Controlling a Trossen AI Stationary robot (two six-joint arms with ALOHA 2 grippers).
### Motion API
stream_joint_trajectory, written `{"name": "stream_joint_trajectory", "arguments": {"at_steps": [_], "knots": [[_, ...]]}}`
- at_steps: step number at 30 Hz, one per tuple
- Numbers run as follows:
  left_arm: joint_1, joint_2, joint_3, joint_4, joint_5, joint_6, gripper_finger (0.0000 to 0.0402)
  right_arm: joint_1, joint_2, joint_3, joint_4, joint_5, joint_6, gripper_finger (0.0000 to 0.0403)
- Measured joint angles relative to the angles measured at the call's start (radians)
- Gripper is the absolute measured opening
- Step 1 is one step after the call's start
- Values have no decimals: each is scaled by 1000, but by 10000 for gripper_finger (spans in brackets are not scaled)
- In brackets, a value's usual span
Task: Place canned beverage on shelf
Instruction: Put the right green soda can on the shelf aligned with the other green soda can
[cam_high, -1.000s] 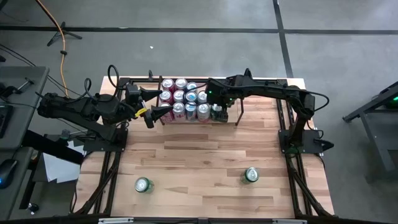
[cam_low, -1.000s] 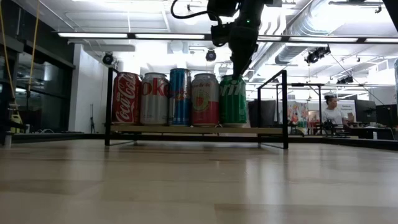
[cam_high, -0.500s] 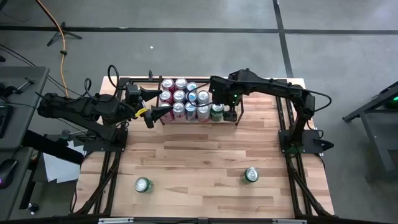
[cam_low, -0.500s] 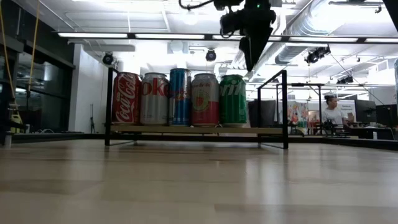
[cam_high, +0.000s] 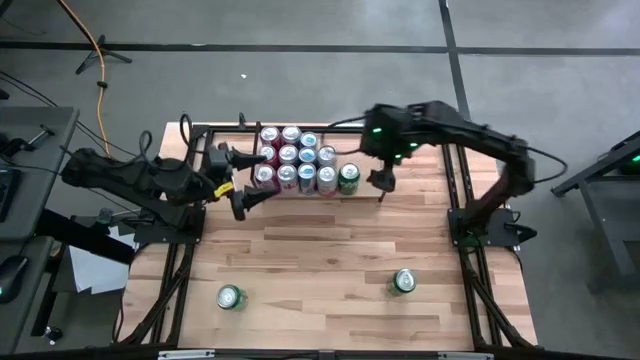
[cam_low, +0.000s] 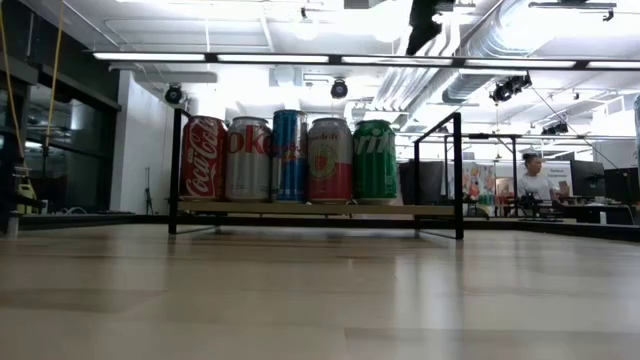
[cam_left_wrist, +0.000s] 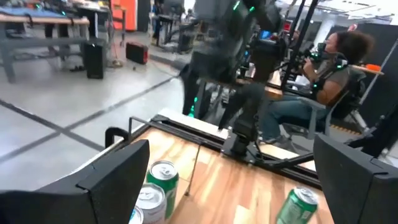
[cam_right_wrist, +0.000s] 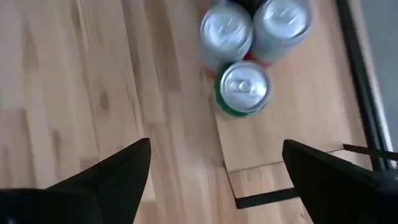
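- The shelf (cam_high: 300, 165) is seen at the far edge of the table (cam_high: 320, 260), with cans packed in rows on its left part.
- A green can (cam_high: 348, 178) is stood upright on the shelf's wood base at the right end of the front row, touching the can beside it.
- The right gripper (cam_high: 384, 180) is held above the table just right of the green can, its fingers spread wide and nothing gripped between them.
- The left gripper (cam_high: 243, 180) is positioned at the shelf's left end, jaws wide apart and empty.
- Two more green cans are left upright near the table's front: one at the left (cam_high: 230, 297) and one at the right (cam_high: 404, 281), well apart.
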Motion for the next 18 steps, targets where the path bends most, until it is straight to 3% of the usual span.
{"name": "stream_joint_trajectory", "arguments": {"at_steps": [5, 10, 18], "knots": [[-12, -62, -209, 286, -29, 31, 365, 1, -215, -187, 213, 0, 133, 348], [-7, -142, -439, 607, -26, 5, 365, 28, -423, -447, 570, -3, 296, 348], [18, -275, -490, 627, -23, 106, 365, 81, -575, -772, 1190, -3, 488, 348]]}}
